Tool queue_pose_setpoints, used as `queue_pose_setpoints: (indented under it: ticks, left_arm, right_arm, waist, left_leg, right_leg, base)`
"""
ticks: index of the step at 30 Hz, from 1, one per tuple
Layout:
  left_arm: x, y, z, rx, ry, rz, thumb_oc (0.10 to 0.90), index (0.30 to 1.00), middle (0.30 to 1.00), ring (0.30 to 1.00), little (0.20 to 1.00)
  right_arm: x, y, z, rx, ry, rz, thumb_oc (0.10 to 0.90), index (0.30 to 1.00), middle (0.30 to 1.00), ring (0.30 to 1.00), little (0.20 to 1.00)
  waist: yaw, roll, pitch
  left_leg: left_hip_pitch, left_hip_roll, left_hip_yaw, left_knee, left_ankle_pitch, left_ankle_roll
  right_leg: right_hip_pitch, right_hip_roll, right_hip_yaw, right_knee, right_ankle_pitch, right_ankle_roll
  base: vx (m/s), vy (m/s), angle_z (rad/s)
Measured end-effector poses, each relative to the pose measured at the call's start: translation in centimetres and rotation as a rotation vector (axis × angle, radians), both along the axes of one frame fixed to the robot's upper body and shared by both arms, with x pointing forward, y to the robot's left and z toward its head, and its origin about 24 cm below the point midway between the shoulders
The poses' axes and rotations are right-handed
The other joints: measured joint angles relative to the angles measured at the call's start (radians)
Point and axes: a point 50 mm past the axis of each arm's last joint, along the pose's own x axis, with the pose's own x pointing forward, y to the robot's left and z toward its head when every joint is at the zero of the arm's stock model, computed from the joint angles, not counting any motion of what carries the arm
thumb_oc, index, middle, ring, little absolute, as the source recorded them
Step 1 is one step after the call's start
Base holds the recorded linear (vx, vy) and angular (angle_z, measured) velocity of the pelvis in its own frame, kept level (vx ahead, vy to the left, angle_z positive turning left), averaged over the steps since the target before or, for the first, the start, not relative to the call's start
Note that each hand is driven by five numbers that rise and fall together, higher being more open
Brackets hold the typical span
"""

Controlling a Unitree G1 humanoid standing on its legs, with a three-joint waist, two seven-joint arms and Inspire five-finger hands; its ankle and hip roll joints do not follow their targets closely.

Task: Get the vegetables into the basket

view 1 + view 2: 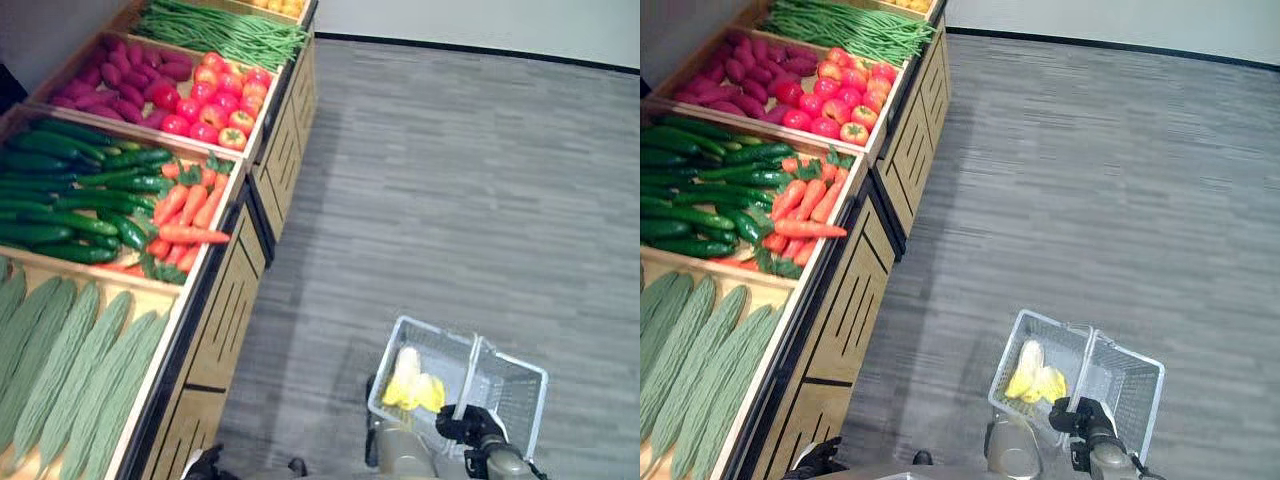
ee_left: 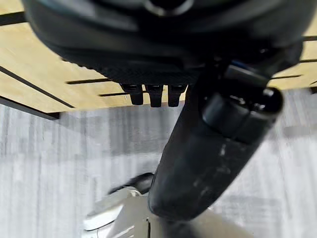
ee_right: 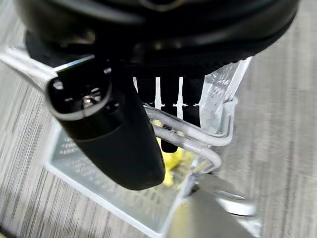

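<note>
A: What is the right hand (image 1: 470, 424) doing?

B: Its fingers are curled round the handles (image 3: 198, 141) of the pale grey plastic basket (image 1: 520, 383), which hangs low beside the robot over the grey floor (image 1: 470, 180). Some yellow produce (image 1: 412, 385) already lies in one end of the basket.

A: And the left hand (image 2: 163, 54)?

B: It hangs near the wooden front of the display stand (image 1: 225, 320), fingers fairly straight, holding nothing.

A: Where are the vegetables?

B: In the stand's wooden bins: carrots (image 1: 185, 215) beside cucumbers (image 1: 70, 185), pale green ridged gourds (image 1: 70, 370) nearest the robot, then tomatoes (image 1: 215, 100), purple sweet potatoes (image 1: 120, 75) and green beans (image 1: 220, 30) further along.

A: How would a carrot handle?

B: Stiff and light, I'd judge, and tapered, so best gripped across the thick middle. Cucumbers look smooth and may slip. Tomatoes would roll and want a gentle cupped hold.
</note>
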Motion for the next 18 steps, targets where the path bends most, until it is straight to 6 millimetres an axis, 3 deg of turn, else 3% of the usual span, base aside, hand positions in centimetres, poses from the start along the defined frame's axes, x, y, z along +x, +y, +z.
queue_pose_setpoints:
  ticks: [1, 2, 3, 4, 5, 7, 9, 11, 12, 13, 14, 16, 18]
  left_arm:
    - [0.0, 0.0, 0.0, 0.0, -0.001, 0.003, 0.9, 1.0, 1.0, 1.0, 1.0]
    - [0.0, -0.1, 0.0, -0.005, -0.002, 0.007, 0.9, 1.0, 1.0, 1.0, 1.0]
    - [0.4, -0.2, 0.1, -0.006, -0.016, 0.005, 0.9, 1.0, 1.0, 1.0, 1.0]
    - [0.8, -0.1, 0.1, -0.005, -0.024, 0.005, 0.9, 1.0, 1.0, 1.0, 1.0]
    - [1.6, 0.1, 0.3, -0.004, -0.046, 0.025, 0.9, 1.0, 1.0, 1.0, 1.0]
    - [1.9, 0.3, 0.4, -0.007, -0.064, 0.06, 0.9, 1.0, 1.0, 1.0, 1.0]
    - [2.3, 0.6, 0.6, -0.003, -0.077, 0.063, 0.9, 1.0, 1.0, 1.0, 1.0]
    - [3.0, 0.7, 0.9, 0.0, -0.104, 0.057, 0.9, 1.0, 1.0, 1.0, 1.0]
    - [3.7, 1.1, 1.2, 0.009, -0.123, 0.051, 0.9, 1.0, 1.0, 1.0, 1.0]
    - [4.9, 1.1, 1.5, 0.015, -0.146, 0.024, 0.9, 1.0, 1.0, 1.0, 1.0]
    - [5.0, 1.0, 1.5, 0.013, -0.146, 0.017, 0.9, 1.0, 1.0, 1.0, 1.0]
    - [5.0, 0.9, 1.5, 0.016, -0.146, 0.014, 0.9, 1.0, 1.0, 1.0, 1.0]
    - [5.2, 0.9, 1.6, 0.02, -0.159, 0.014, 0.9, 1.0, 1.0, 1.0, 1.0]
  right_arm:
    - [0.2, -0.1, 0.1, -0.001, -0.007, 0.006, 0.4, 0.3, 0.3, 0.3, 0.3]
    - [0.7, -0.5, 0.6, -0.013, -0.033, 0.027, 0.4, 0.3, 0.3, 0.3, 0.3]
    - [1.4, -0.9, 1.0, -0.026, -0.054, 0.036, 0.4, 0.3, 0.3, 0.3, 0.3]
    - [1.9, -1.0, 1.2, -0.032, -0.063, 0.044, 0.4, 0.3, 0.3, 0.3, 0.3]
    - [1.9, -1.2, 1.4, -0.036, -0.066, 0.05, 0.4, 0.3, 0.3, 0.3, 0.3]
    - [1.0, -1.3, 1.1, -0.037, -0.045, 0.045, 0.4, 0.3, 0.3, 0.3, 0.3]
    - [0.0, -1.6, 0.8, -0.043, -0.021, 0.035, 0.4, 0.3, 0.3, 0.3, 0.3]
    - [-0.1, -1.7, 0.8, -0.047, -0.015, 0.03, 0.4, 0.3, 0.3, 0.3, 0.3]
    - [-0.1, -1.6, 0.7, -0.043, -0.017, 0.026, 0.4, 0.3, 0.3, 0.3, 0.3]
    - [-0.8, -1.8, 0.5, -0.046, 0.005, 0.01, 0.4, 0.3, 0.3, 0.3, 0.3]
    - [-0.9, -1.8, 0.5, -0.047, 0.007, 0.008, 0.4, 0.3, 0.3, 0.3, 0.3]
    - [-0.9, -1.8, 0.4, -0.049, 0.014, 0.004, 0.4, 0.3, 0.3, 0.3, 0.3]
    - [-0.9, -1.8, 0.4, -0.049, 0.013, 0.003, 0.4, 0.3, 0.3, 0.3, 0.3]
  waist:
    - [0.001, 0.001, -0.001]
    - [-0.002, 0.021, -0.022]
    - [0.002, 0.026, -0.029]
    - [0.007, 0.028, -0.03]
    - [0.009, 0.024, -0.028]
    - [0.008, 0.001, -0.017]
    - [0.01, -0.008, -0.017]
    - [0.011, -0.017, -0.009]
    - [0.009, -0.035, -0.002]
    - [0.023, -0.044, 0.02]
    - [0.032, -0.045, 0.024]
    - [0.044, -0.034, 0.034]
    - [0.048, -0.025, 0.043]
  left_leg:
    - [-0.003, 0.006, -0.003, 0.015, 0.008, -0.014]
    - [-0.017, 0.04, -0.024, 0.053, 0.034, -0.054]
    - [-0.032, 0.061, -0.027, 0.094, 0.041, -0.067]
    - [-0.054, 0.076, -0.027, 0.133, 0.049, -0.078]
    - [-0.111, 0.093, -0.04, 0.25, 0.084, -0.106]
    - [-0.14, 0.097, -0.048, 0.34, 0.134, -0.114]
    - [-0.165, 0.114, -0.011, 0.366, 0.094, -0.114]
    - [-0.207, 0.117, 0.008, 0.32, 0.077, -0.107]
    - [-0.25, 0.104, 0.021, 0.293, 0.05, -0.105]
    - [-0.266, 0.094, 0.06, 0.112, 0.041, -0.076]
    - [-0.278, 0.088, 0.076, 0.034, 0.056, -0.068]
    - [-0.31, 0.101, 0.147, -0.12, 0.139, -0.078]
    - [-0.343, 0.114, 0.157, -0.131, 0.178, -0.074]
  right_leg:
    - [0.006, 0.004, -0.003, 0.002, -0.004, -0.005]
    - [0.022, 0.03, -0.026, 0.012, -0.041, -0.012]
    - [0.029, 0.051, -0.038, 0.024, -0.089, -0.041]
    - [0.029, 0.068, -0.043, 0.024, -0.094, -0.047]
    - [0.047, 0.082, -0.057, 0.024, -0.105, -0.064]
    - [0.088, 0.081, -0.067, 0.019, -0.123, -0.09]
    - [0.118, 0.08, -0.077, 0.009, -0.152, -0.128]
    - [0.112, 0.077, -0.084, -0.003, -0.153, -0.129]
    - [0.12, 0.059, -0.074, -0.02, -0.197, -0.118]
    - [0.135, 0.054, -0.09, -0.041, -0.185, -0.107]
    - [0.137, 0.055, -0.091, -0.046, -0.18, -0.1]
    - [0.167, 0.078, -0.091, -0.074, -0.193, -0.081]
    - [0.178, 0.092, -0.085, -0.074, -0.198, -0.073]
  base:
    - [0.24, -0.354, 0.24]
    - [0.2, -0.311, 0.24]
    - [0.18, -0.288, 0.17]
    - [0.24, -0.351, 0.12]
    - [0.16, -0.22, 0.09]
    - [0.16, -0.155, 0.19]
    - [0.14, -0.092, 0.26]
    - [0.16, -0.061, 0.32]
    - [0.11, 0.006, 0.55]
    - [0.26, 0.026, 0.48]
    - [0.2, 0.027, 0.21]
    - [0.24, 0.059, -0.05]
    - [0.17, 0.053, -0.21]
